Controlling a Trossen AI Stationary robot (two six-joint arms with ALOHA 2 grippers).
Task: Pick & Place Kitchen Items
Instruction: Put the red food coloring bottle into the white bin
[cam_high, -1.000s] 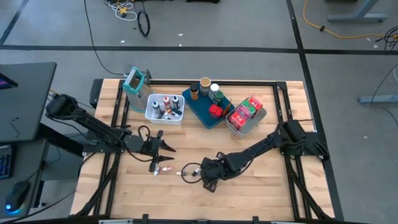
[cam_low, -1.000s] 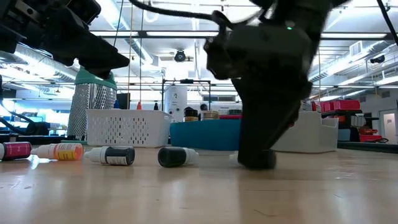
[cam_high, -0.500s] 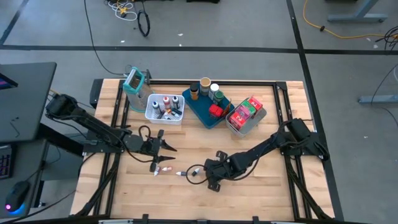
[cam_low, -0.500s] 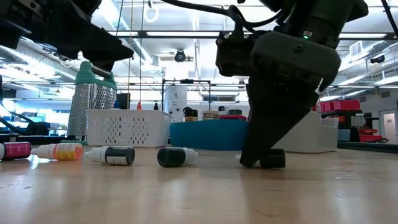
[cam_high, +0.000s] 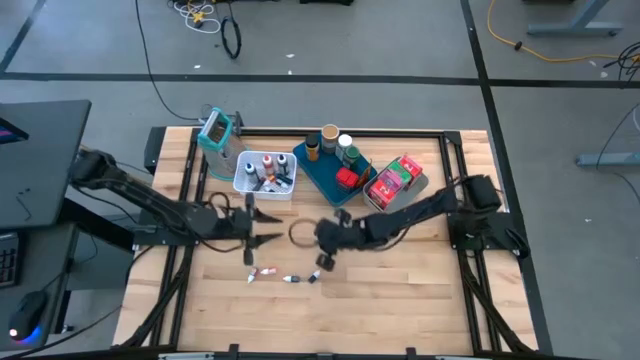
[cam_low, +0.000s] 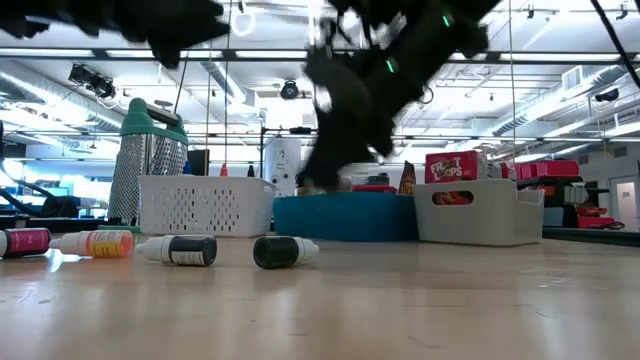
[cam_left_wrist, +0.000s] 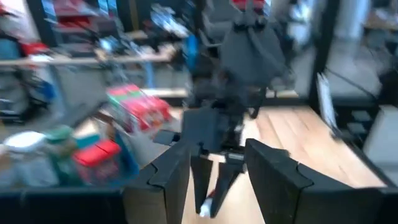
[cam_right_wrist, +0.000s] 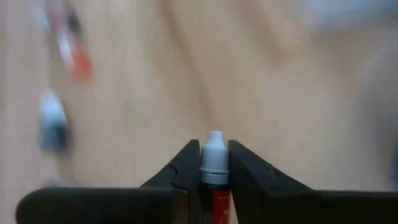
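My right gripper (cam_high: 322, 258) hangs above the table's middle, shut on a small bottle (cam_right_wrist: 214, 186) with a white cap and a red label. Several other small bottles (cam_high: 280, 276) lie on their sides on the wood near the front; the low view shows them in a row (cam_low: 185, 249). My left gripper (cam_high: 268, 222) hovers open just left of the right one and touches nothing. Its wrist view looks between its fingers (cam_left_wrist: 217, 177) at the right gripper and the bottle (cam_left_wrist: 206, 206). My right gripper pinches the bottle between its two fingers, just below the white cap (cam_right_wrist: 214, 163). The cap's tip sticks out past the fingertips and the bottle lies along the fingers. It is lifted clear of the table, cap pointing down at a slant.
A white mesh basket (cam_high: 264, 186) with bottles, a blue tray (cam_high: 322, 178) with jars and a red tin, and a grey bin (cam_high: 408, 196) with packets line the far side. A metal grater (cam_high: 218, 134) stands at the far left. A cable loop (cam_high: 301, 232) sticks out from my right gripper.
My right gripper has risen from the table's near part with the bottle and swung toward the far edge and leftward, to the middle. My left gripper has lifted a little and shifted toward the far edge. The bottles on the wood have stayed put.
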